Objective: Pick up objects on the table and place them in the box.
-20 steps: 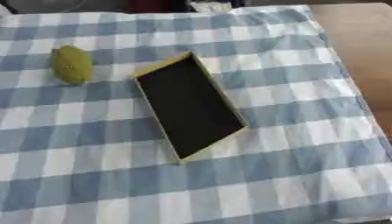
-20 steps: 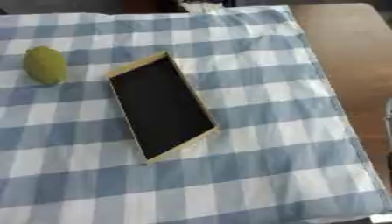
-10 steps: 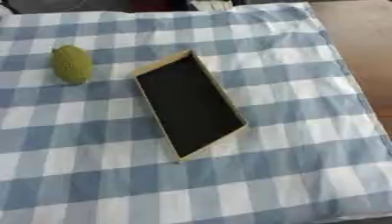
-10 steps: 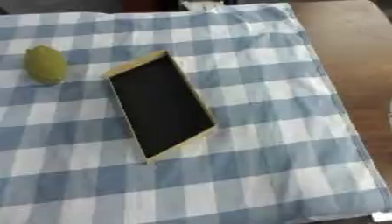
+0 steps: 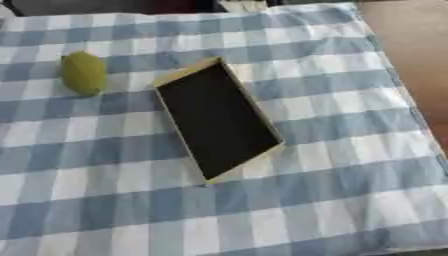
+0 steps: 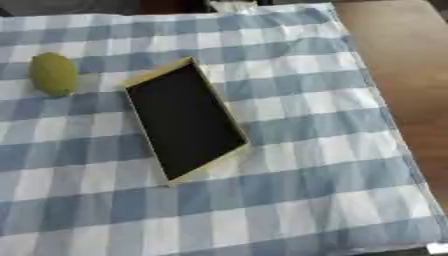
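Neither hand of the robot is showing in either eye view, so whether the fingers are spread, curled or holding anything cannot be told.

Near the middle of the scene a shallow rectangular box [image 5: 219, 120] is lying flat on the cloth, turned at a slant so that one short end is pointing toward the far left and the other toward the near right. Its inside is reading as plain black and its thin rim as pale tan; nothing is visible inside it, though the dark interior is making the depth hard to judge.

To the box's far left a yellow-green oval object [image 5: 84, 73] is resting on the cloth, near the box's upper corner but apart from it. Its surface is blurring into a single colour, so what it is cannot be made out beyond a rounded, fruit-like shape.

Both are sitting on a blue-and-white checked tablecloth [image 6: 289, 190], which is covering most of the table and running out of frame at the left and bottom edges. Along the right side a strip of bare brown table [image 6: 402, 75] is showing, widest in the right eye view. At the far edge a small pale shape [image 6: 229, 5] is being cut off by the top of the frame and is unreadable, and a tiny white patch [image 6: 437, 248] is peeking in at the lower right corner.
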`<state>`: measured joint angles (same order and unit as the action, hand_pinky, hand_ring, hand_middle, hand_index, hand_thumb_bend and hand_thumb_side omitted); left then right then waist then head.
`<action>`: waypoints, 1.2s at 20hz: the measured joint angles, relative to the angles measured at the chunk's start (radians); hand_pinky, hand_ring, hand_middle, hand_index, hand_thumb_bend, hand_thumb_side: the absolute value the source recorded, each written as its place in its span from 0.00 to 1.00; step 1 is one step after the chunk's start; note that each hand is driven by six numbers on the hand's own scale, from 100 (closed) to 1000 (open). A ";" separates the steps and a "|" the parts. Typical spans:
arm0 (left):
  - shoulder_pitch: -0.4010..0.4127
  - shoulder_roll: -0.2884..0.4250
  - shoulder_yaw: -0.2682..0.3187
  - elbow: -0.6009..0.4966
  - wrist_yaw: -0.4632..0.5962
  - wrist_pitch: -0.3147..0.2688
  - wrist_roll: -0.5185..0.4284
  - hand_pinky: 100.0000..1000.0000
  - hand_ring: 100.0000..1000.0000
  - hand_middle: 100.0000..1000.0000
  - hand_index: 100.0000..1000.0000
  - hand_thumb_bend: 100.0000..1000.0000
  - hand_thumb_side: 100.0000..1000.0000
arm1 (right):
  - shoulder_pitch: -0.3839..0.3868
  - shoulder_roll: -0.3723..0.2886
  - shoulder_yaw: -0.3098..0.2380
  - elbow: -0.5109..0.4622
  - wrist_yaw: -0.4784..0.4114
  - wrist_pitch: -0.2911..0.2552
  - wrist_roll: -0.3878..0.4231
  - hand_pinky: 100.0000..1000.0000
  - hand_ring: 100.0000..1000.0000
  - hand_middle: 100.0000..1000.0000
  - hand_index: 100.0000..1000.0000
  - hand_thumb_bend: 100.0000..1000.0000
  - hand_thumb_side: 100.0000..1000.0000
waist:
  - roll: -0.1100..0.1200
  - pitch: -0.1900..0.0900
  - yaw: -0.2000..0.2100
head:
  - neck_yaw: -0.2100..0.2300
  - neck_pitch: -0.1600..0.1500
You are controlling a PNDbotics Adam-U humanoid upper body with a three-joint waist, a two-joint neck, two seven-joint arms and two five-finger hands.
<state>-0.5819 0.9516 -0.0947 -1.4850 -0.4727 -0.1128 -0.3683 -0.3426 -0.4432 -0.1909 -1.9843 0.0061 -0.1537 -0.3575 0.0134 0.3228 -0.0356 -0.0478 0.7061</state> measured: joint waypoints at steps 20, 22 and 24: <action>-0.301 -0.229 -0.087 0.375 -0.150 -0.064 -0.142 0.92 0.85 0.84 0.91 0.65 0.00 | 0.000 0.002 0.007 0.000 -0.008 0.003 0.010 0.77 0.62 0.57 0.63 0.00 0.57 | 0.000 -0.004 -0.015 | 0.029 0.015; -0.310 -0.246 -0.087 0.397 -0.185 -0.063 -0.136 0.92 0.84 0.84 0.91 0.65 0.00 | 0.000 0.003 0.007 0.000 -0.008 0.004 0.011 0.77 0.62 0.57 0.63 0.00 0.57 | -0.001 -0.004 -0.017 | 0.030 0.015; -0.320 -0.266 -0.087 0.419 -0.210 -0.065 -0.128 0.92 0.84 0.84 0.91 0.65 0.00 | 0.000 0.003 0.007 0.000 -0.008 0.004 0.011 0.77 0.62 0.57 0.63 0.00 0.57 | -0.001 -0.003 -0.019 | 0.031 0.015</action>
<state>-0.9023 0.6860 -0.1812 -1.0660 -0.6830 -0.1773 -0.4959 -0.3424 -0.4398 -0.1840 -1.9843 -0.0023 -0.1498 -0.3464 0.0126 0.3194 -0.0549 -0.0172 0.7207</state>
